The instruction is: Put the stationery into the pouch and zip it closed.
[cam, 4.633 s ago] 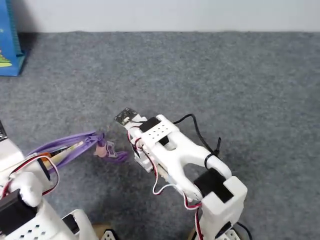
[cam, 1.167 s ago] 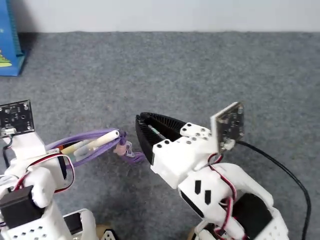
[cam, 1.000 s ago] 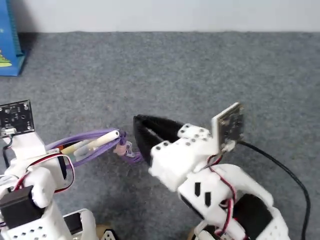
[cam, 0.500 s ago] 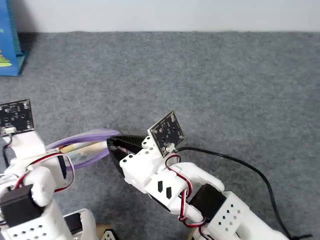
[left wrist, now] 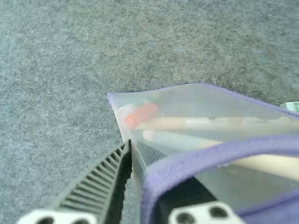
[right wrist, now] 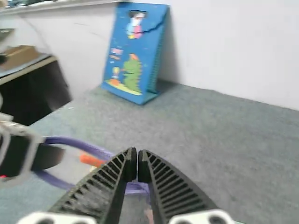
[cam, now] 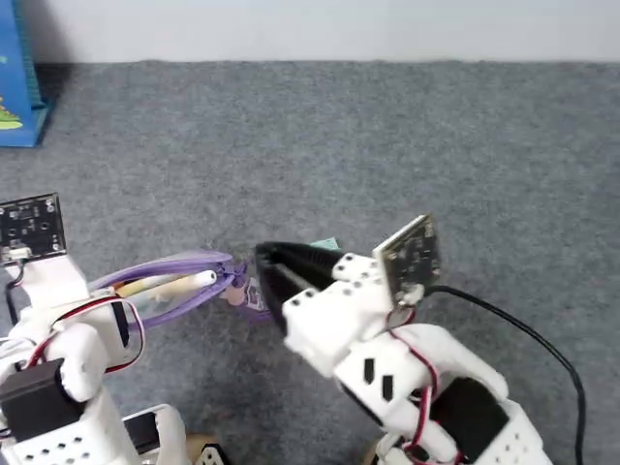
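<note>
Over the tabletop (cam: 407, 145), clamps limp, light pouch (left wrist: 201, 126) by its corner in left tool (left wrist: 134, 161); clenches right tool (right wrist: 137, 157) near tiny zip pull (cam: 235, 288), likely best hold.

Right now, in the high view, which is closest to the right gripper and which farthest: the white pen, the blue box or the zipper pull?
From the right gripper:
1. The zipper pull, just beside its tips.
2. The white pen, farther along inside the pouch.
3. The blue box, far off in the back left corner.
</note>
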Motion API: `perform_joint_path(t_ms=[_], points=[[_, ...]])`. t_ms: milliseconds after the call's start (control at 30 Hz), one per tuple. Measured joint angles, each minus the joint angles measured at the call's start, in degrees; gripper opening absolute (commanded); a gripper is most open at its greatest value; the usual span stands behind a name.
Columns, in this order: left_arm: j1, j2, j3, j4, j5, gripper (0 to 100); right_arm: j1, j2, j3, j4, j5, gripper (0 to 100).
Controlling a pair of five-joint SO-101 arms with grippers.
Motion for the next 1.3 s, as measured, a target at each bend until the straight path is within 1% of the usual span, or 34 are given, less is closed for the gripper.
perform_joint_path(t_ms=[100, 200, 267, 333, 400, 533, 633, 733, 867, 1000, 1167, 1300], points=[[0.0, 0.0, 0.0, 0.0, 0.0, 1, -3.6, 4.48, 4.66, -6.33, -0.09, 0.8], [0.0, 0.35, 0.0, 0.0, 0.18, 1, -5.71, 11.16, 10.37, -15.3, -0.26, 0.8], [0.0, 0.44, 0.0, 0.0, 0.18, 1, -6.68, 16.44, 9.58, -20.04, -0.26, 0.8], [0.0, 0.53, 0.0, 0.0, 0.18, 1, -7.12, 21.1, 9.32, -21.89, -0.26, 0.8], [0.0, 0.53, 0.0, -0.09, 0.18, 1, -7.65, 23.82, 8.88, -21.63, -0.18, 0.8], [0.0, 0.53, 0.0, -0.09, 0.18, 1, -7.65, 23.12, 6.95, -17.49, -0.09, 0.8], [0.0, 0.35, 0.0, -0.09, 0.18, 1, -6.95, 16.97, 6.59, -13.89, 0.35, 0.8], [0.0, 0.35, 0.0, -0.09, 0.18, 1, -6.33, 9.76, 5.54, -10.55, 2.9, 0.8], [0.0, 0.35, 0.0, -0.09, 0.18, 1, -5.01, 4.04, 5.01, -8.53, 3.96, 0.8], [0.0, 0.35, 0.0, -0.09, 0.18, 1, -5.19, 4.48, 5.1, -8.97, 3.96, 0.8], [0.0, 0.35, 0.0, -0.09, 0.35, 1, -7.47, 13.01, 7.47, -12.84, 2.2, 0.8], [0.0, 0.53, -1.23, -0.09, 0.35, 1, -5.45, 14.77, 7.38, -13.36, 1.85, 0.8]])
